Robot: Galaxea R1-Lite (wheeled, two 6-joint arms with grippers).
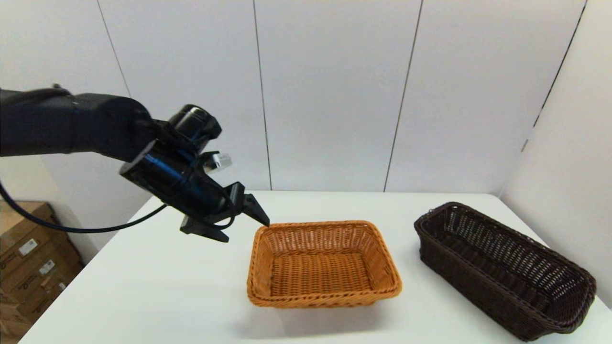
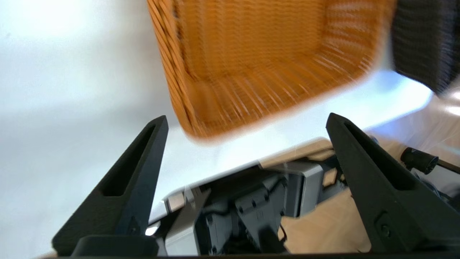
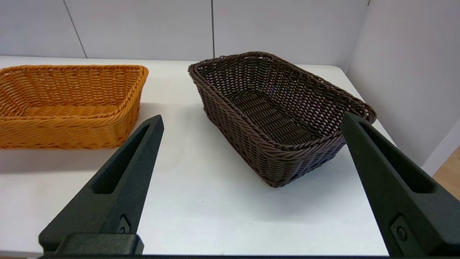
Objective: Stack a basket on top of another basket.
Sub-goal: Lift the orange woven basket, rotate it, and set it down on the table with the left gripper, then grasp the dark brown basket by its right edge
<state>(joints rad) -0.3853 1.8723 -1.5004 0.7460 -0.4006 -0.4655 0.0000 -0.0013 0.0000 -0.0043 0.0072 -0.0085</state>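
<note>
On the white table (image 1: 167, 286), largest first: dark brown basket (image 1: 504, 270), long, open-weave, braided rim, standing upright at the robot's right near the table's edge; nothing inside it. Orange basket (image 1: 323, 263), flared sides, braided rim, upright near the middle of the table, well apart from the dark one; nothing inside it either. Neither basket is stacked on the other.

Left gripper (image 1: 246, 229): raised above the table just beside the orange basket's far left corner, fingers spread wide, nothing between them.

Right gripper (image 3: 248, 122): out of the head view; its own camera shows it low in front of the table, fingers spread wide with nothing held, the dark basket lying ahead between them.

Cardboard boxes (image 1: 28, 258): stacked on the floor left of the table, bearing small white labels too small to read. No brand or other writing legible.
</note>
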